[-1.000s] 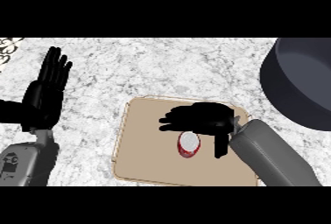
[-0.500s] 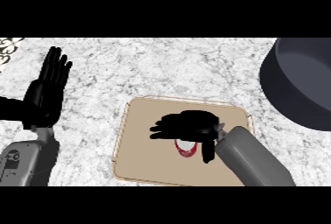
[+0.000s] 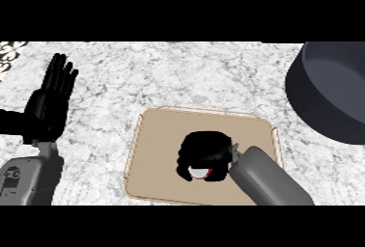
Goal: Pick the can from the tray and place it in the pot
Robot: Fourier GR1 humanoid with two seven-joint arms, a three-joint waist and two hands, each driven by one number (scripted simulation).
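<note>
Curling round the can [image 3: 200,172] is the robot hand [image 3: 206,150].

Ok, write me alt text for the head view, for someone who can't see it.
The right hand curls around a can on a tan tray on a marble counter. A dark pot sits at upper right; the left hand rests open at left.

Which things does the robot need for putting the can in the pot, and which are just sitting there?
Needed: can, pot, right hand curled round the can.
Just there: tray; left hand, resting open at the left; patterned thing in the far-left corner, too cut off to name.
</note>
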